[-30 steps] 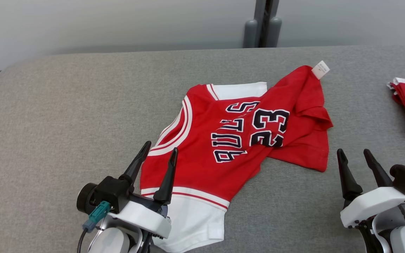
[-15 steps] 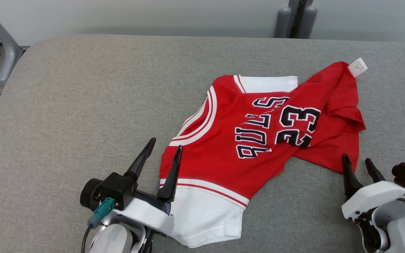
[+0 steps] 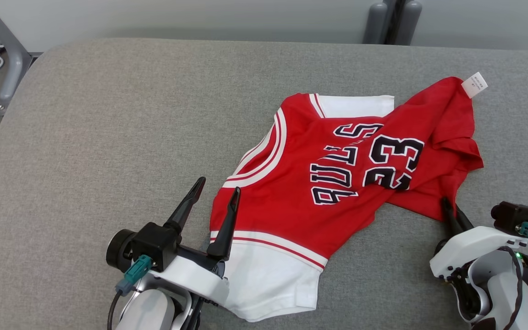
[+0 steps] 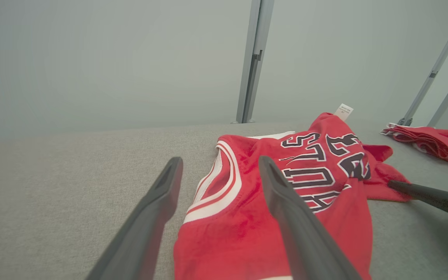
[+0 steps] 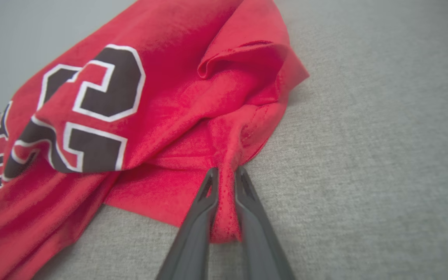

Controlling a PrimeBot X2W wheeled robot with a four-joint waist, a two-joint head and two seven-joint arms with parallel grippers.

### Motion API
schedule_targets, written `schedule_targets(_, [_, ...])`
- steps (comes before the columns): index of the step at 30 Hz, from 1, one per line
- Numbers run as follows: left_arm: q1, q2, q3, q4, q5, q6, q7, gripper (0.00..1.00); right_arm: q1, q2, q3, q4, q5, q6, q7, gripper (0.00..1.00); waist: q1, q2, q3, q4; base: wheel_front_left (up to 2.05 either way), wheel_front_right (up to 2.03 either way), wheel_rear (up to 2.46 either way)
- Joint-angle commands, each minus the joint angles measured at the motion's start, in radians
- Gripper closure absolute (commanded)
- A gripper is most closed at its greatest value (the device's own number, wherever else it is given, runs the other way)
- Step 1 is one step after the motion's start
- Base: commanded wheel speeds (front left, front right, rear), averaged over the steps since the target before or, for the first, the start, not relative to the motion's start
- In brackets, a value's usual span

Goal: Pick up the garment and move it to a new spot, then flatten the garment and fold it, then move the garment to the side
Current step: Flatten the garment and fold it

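Note:
The garment [image 3: 337, 183] is a red jersey with white trim and dark lettering, lying crumpled on the grey table [image 3: 108, 114]. My right gripper [image 3: 449, 205] is at its lower right edge. In the right wrist view the fingers [image 5: 226, 171] are shut on a pinch of the red hem [image 5: 224, 217]. My left gripper [image 3: 218, 185] stands open at the jersey's left side, one finger over the red cloth and the other over bare table. In the left wrist view the open fingers [image 4: 220, 160] frame the armhole trim of the garment [image 4: 286, 175], and the right gripper's finger [image 4: 414, 190] reaches the cloth's far edge.
A white tag [image 3: 474, 85] sticks up at the jersey's far right corner. Another red cloth pile [image 4: 434, 142] lies further right on the table. Grey posts [image 3: 392, 20] stand behind the table, and a metal leg [image 3: 2, 55] with white cable stands off its left corner.
The head camera has shifted, so the whole picture moved. My right gripper went down and leftward to the jersey's lower right hem and closed on it. The left gripper has stayed open in place.

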Motion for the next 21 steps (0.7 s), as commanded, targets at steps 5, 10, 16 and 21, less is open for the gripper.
schedule_targets(5, [-0.012, 0.003, 0.006, 0.005, -0.005, 0.007, -0.005, 0.00, -0.003, -0.006, 0.029, -0.013, -0.025, 0.000, -0.041, 1.00, 0.0000, 0.0000, -0.017, -0.022, 0.00, 0.00, 0.00])
schedule_targets(10, [0.006, 0.003, 0.015, 0.008, -0.004, 0.008, -0.005, 0.00, 0.020, -0.006, 0.048, -0.070, -0.053, 0.000, -0.058, 1.00, 0.0000, 0.0000, -0.044, -0.052, 0.00, 0.00, 0.00])
schedule_targets(16, [0.031, 0.003, 0.019, 0.001, -0.012, 0.012, -0.005, 0.00, 0.084, -0.040, 0.082, -0.235, -0.101, 0.000, -0.022, 1.00, 0.0000, 0.0000, -0.091, -0.108, 0.00, 0.00, 0.00])
schedule_targets(21, [0.044, 0.004, 0.012, -0.003, -0.019, 0.017, -0.005, 0.00, 0.157, -0.101, 0.078, -0.412, -0.108, 0.000, 0.093, 1.00, 0.0000, 0.0000, -0.119, -0.140, 0.00, 0.00, 0.00])
